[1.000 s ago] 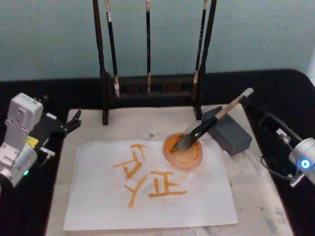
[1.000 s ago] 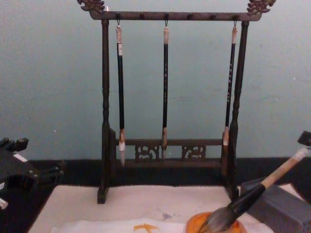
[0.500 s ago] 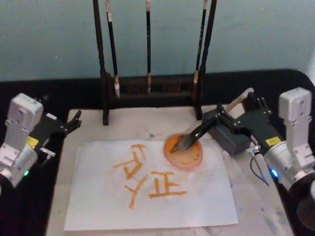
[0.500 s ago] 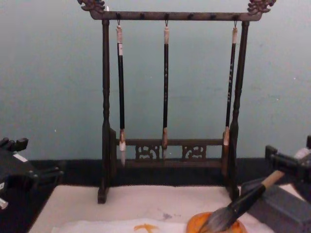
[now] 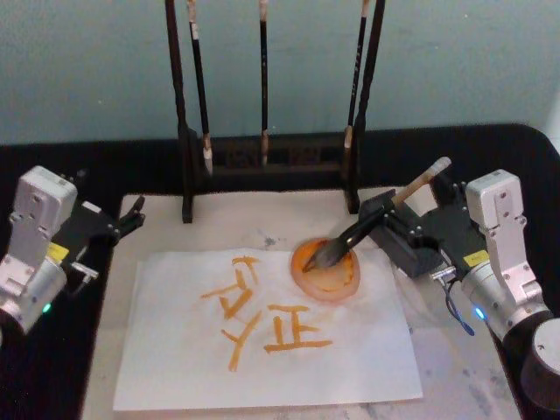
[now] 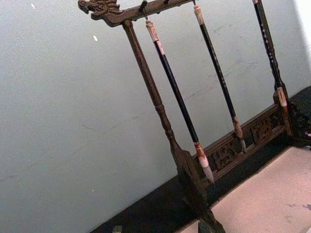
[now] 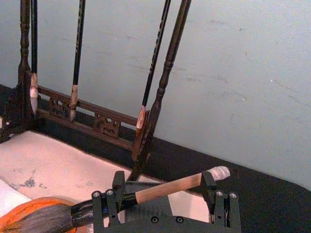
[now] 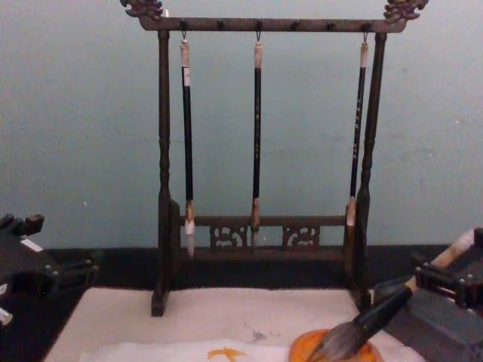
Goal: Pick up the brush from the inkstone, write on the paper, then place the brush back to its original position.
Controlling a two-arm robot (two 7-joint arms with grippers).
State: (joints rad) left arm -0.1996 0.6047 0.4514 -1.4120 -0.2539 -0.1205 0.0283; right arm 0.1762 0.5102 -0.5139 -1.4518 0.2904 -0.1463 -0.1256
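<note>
The brush (image 5: 372, 223) leans with its tan handle on the dark grey inkstone block (image 5: 420, 254), its bushy bristles (image 8: 339, 343) resting in an orange dish (image 5: 325, 278). My right gripper (image 5: 411, 207) is open at the upper part of the handle, which runs across both fingers (image 7: 163, 188), not clamped on it. The white paper (image 5: 350, 359) lies flat in front of the dish and bears several orange strokes. My left gripper (image 5: 131, 215) rests open at the mat's left edge, away from everything.
A dark wooden rack (image 5: 262, 153) with three thin hanging brushes (image 8: 257, 136) stands behind the mat. The beige felt mat (image 5: 455, 350) lies under the paper on a black table. The rack's right post (image 7: 155, 107) is just beyond my right gripper.
My right arm has swung in from the right edge and brought its open gripper up to the brush handle. The brush, paper and left arm have not moved.
</note>
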